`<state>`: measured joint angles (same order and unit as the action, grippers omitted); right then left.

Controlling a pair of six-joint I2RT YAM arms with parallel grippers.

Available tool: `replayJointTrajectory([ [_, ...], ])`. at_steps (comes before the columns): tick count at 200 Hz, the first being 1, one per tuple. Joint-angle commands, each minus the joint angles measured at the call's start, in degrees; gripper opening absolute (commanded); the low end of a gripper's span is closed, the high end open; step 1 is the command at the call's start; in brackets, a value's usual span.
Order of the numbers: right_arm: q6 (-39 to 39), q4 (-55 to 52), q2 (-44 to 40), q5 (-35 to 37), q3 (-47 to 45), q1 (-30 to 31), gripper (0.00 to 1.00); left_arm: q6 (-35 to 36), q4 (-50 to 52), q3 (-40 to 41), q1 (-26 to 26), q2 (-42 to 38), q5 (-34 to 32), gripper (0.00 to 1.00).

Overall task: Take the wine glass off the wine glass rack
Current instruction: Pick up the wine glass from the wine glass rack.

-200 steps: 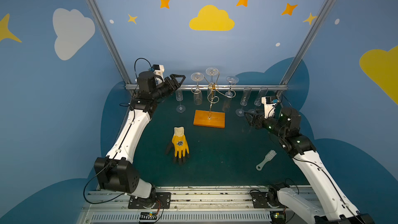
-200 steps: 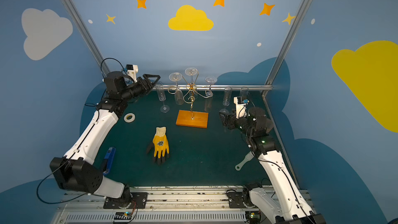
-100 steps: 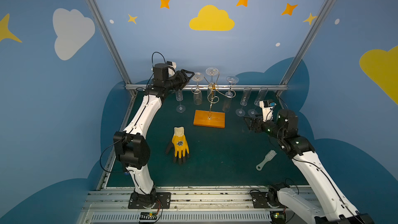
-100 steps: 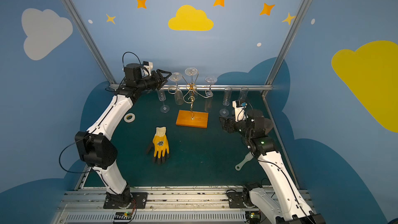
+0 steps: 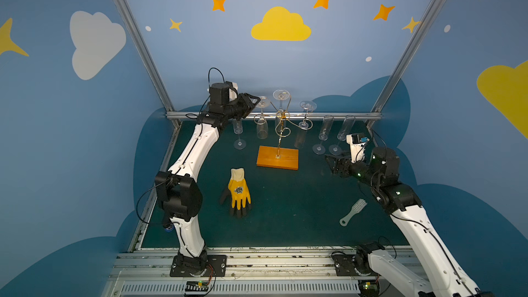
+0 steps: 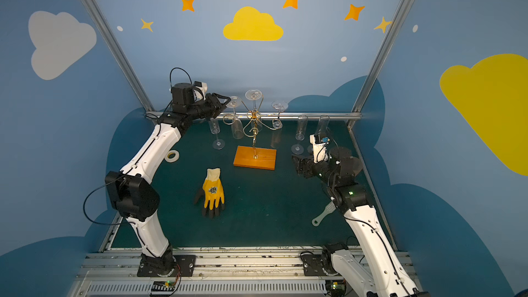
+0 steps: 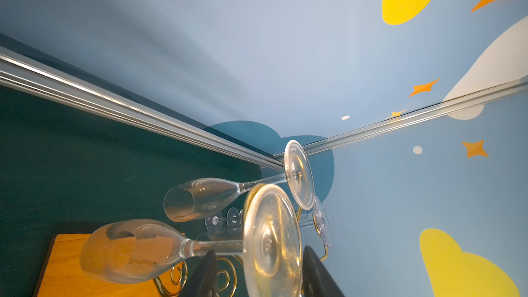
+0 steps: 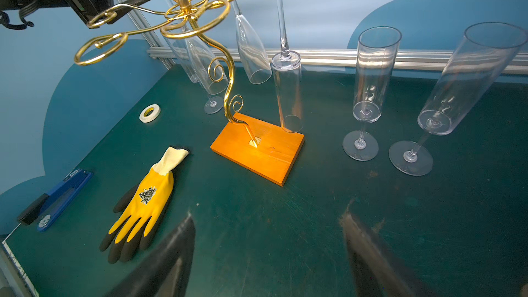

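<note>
The wine glass rack, gold wire on an orange wooden base [image 5: 277,158] [image 6: 255,158] [image 8: 257,152], stands at the back middle of the green table. Three glasses hang upside down from its arms. My left gripper [image 5: 255,101] [image 6: 225,101] [image 7: 260,250] is at the leftmost hanging wine glass [image 5: 262,131] [image 6: 237,131] [image 7: 137,250]. Its two fingers straddle that glass's round foot [image 7: 271,241], one on each face, with a gap still showing on the stem side. My right gripper [image 5: 328,164] [image 6: 295,164] [image 8: 268,216] hovers open and empty low over the table, right of the rack.
One flute [image 5: 239,132] stands left of the rack and two flutes [image 5: 323,135] [image 5: 341,132] stand to its right. A yellow glove [image 5: 239,192] lies in front of the rack. A white brush [image 5: 353,212], a tape roll [image 6: 173,155] and a blue stapler [image 8: 57,195] lie nearby.
My left arm swung in from the left to the rack, and its jaws narrowed around the hanging glass's foot. My right arm barely moved.
</note>
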<state>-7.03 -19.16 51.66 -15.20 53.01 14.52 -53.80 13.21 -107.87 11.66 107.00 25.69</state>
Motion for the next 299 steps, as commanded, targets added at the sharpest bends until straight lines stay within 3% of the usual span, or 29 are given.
replayJointTrajectory([
  [1, 0.4, -1.1, -1.2, 1.3, -0.9, -0.3, 0.81, 0.0, -1.9, 0.1, 0.1, 0.0, -0.4, 0.44],
  [299, -0.6, -2.2, -4.5, 4.0, -2.5, -1.2, 0.79, -4.8, -6.9, 3.1, 0.4, -0.7, 0.9, 0.03],
])
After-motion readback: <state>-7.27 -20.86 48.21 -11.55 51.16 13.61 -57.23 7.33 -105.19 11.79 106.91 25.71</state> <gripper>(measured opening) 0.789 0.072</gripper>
